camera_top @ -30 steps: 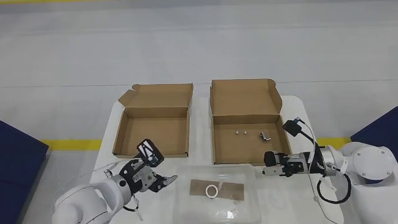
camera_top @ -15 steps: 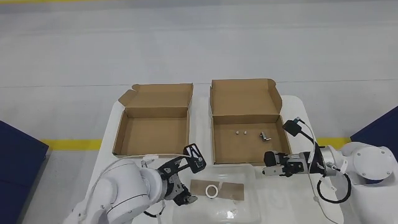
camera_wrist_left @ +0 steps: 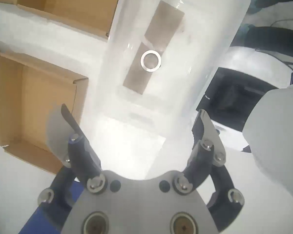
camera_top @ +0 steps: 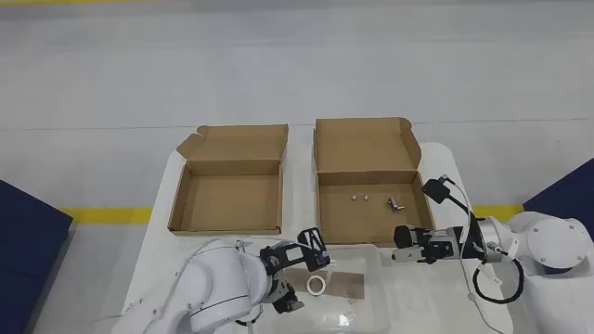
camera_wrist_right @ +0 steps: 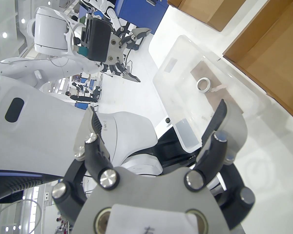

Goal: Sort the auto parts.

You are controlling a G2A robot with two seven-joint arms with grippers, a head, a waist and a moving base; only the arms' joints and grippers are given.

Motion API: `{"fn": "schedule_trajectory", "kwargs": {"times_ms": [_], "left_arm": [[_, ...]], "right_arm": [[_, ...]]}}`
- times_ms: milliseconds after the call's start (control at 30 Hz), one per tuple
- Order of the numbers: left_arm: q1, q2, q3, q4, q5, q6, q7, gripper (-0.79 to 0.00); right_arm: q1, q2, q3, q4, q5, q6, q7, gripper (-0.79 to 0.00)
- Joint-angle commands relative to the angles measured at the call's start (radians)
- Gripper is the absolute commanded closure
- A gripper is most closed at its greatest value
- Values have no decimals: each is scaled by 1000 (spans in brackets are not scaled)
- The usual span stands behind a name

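Starting at the left, a cardboard box (camera_top: 225,199) sits open on the white table (camera_top: 297,195). Next comes your left hand (camera_top: 300,275), hanging over the left end of the clear plastic tray (camera_top: 368,252), fingers spread wide and gripping nothing. The white ring (camera_top: 316,285) lies in the tray on a brown strip (camera_top: 351,284), just beside that hand. Further right, the second cardboard box (camera_top: 371,218) holds two small pale parts (camera_top: 355,198) and a metal fitting (camera_top: 396,203). Your right hand (camera_top: 398,244) hovers at the tray's right end, fingers apart, carrying nothing.
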Motion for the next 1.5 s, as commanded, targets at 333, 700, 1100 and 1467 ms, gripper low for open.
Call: {"fn": "schedule_trajectory", "kwargs": {"times_ms": [333, 700, 1100, 1467], "left_arm": [[-233, -5, 192, 172, -170, 10, 1, -785], [-301, -51, 317, 247, -124, 64, 7, -785], [-298, -57, 324, 256, -129, 72, 38, -785], [-318, -96, 401, 340, -149, 2, 42, -785]], "right_arm": [[0, 0, 0, 0, 0, 0, 0, -785], [0, 0, 0, 0, 0, 0, 0, -785], [0, 0, 0, 0, 0, 0, 0, -785], [0, 0, 0, 0, 0, 0, 0, -785]]}}
